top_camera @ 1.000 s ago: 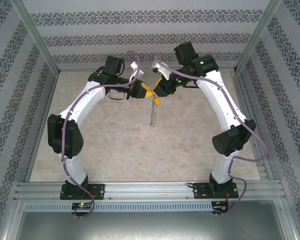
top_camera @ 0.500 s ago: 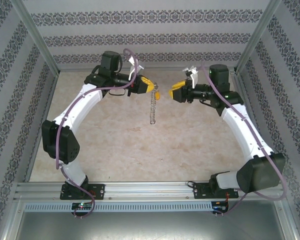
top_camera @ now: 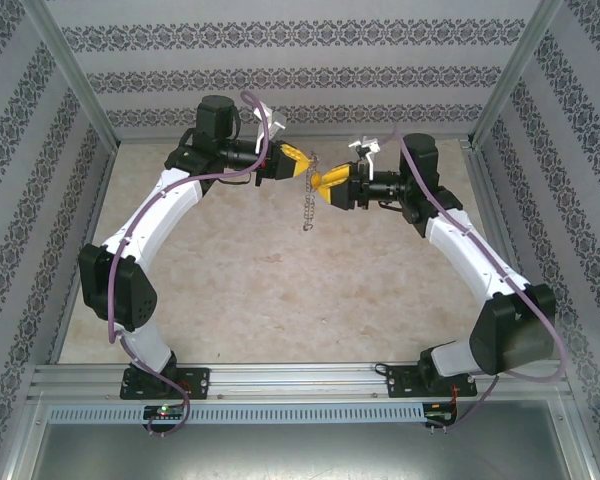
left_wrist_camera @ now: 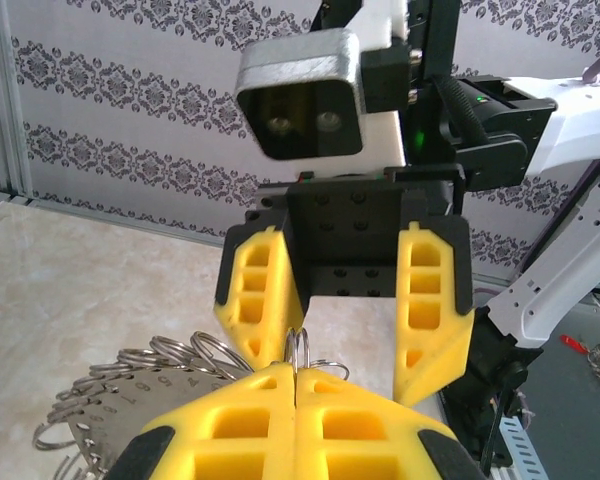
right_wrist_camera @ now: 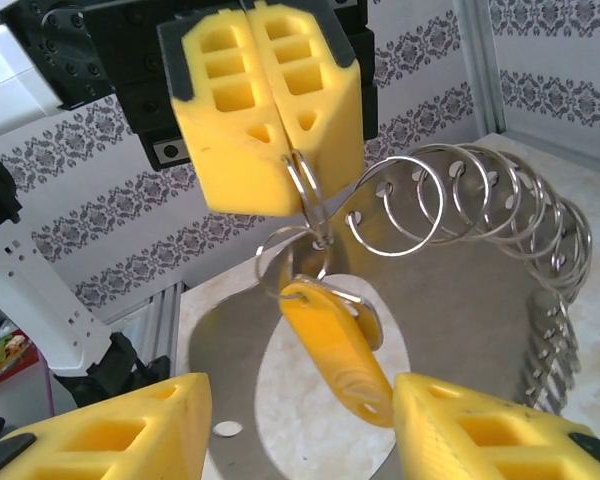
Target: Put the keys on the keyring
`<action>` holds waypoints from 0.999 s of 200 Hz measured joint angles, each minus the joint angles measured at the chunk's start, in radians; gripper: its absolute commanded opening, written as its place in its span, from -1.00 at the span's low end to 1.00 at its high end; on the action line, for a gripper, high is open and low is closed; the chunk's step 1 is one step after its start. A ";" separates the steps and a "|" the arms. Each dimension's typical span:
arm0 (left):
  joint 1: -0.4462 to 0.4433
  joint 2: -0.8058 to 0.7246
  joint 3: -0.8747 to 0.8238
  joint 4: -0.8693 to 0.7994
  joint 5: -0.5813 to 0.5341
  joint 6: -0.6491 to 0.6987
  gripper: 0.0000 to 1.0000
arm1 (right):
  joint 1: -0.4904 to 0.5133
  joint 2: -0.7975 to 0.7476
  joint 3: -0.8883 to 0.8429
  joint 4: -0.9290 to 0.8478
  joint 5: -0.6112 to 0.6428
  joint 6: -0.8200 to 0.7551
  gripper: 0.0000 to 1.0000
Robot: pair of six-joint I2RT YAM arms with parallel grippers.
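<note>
Now right claw (top_camera: pixel 321 182) nearer keyring (top_camera: pixel 305 207).

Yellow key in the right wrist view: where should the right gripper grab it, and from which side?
Grip the yellow key by the lower end of its plastic head, away from the small ring pinched in the shut left gripper. It hangs free and tilted between the fingers of the open right gripper, so probably advance straight from that side.
</note>
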 measured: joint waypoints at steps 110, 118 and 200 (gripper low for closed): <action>0.000 0.000 0.000 0.027 0.000 -0.028 -1.00 | 0.026 0.056 0.040 0.066 -0.029 0.039 -0.75; 0.000 0.000 0.000 0.032 0.000 -0.031 -1.00 | 0.027 0.058 0.040 0.067 -0.031 0.036 -0.85; 0.000 0.000 -0.035 0.087 -0.003 -0.077 -1.00 | 0.039 0.059 0.066 -0.053 -0.031 -0.032 -1.00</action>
